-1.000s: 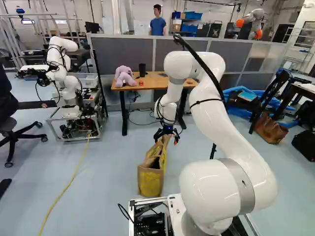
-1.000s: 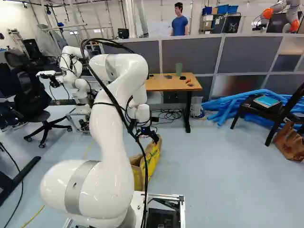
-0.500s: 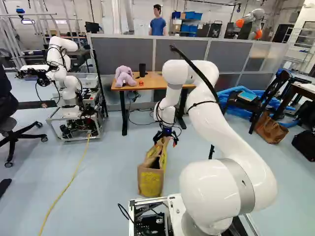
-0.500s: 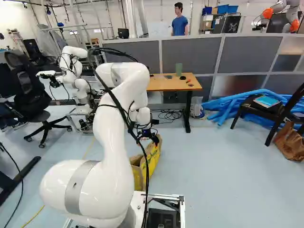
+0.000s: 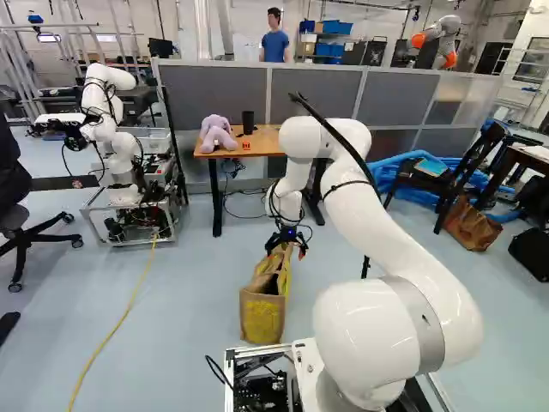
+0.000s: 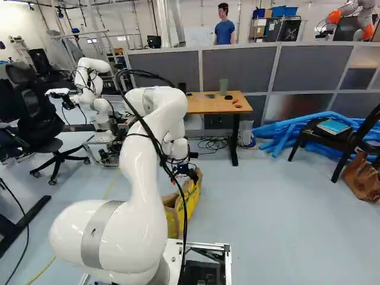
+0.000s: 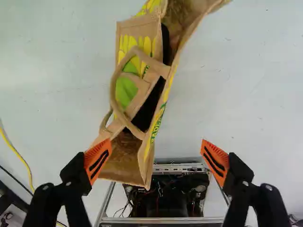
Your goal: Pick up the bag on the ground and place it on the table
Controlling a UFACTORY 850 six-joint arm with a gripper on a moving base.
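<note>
One thing has changed over the last second: our arm [image 5: 395, 227]. At the foot of the frame its lowest joint and the base stand as they did, but in the left base view the elbow has dropped and the upper links have swung a little left; in the right base view the arm has eased down and right.

The bag [image 5: 262, 316] hasn't shifted. It stands on the floor [image 5: 184, 343], low in the middle of the left base view, with its mouth open. Our fingers [image 7: 97, 161] have sunk slightly towards it and stand wide, gripping nothing. The looped handles [image 7: 114, 90] lie ahead of them, off to one side of the gap, so we judge we're lining up the grasp, with the lift still to come. We'd centre on the handles before closing; otherwise we may pinch only the rim or push the bag over.

Beyond, in the upper middle, the worktop [image 5: 270, 144] awaits, a purple soft toy [image 5: 217, 132] and dark cup [image 5: 248, 122] on it.
</note>
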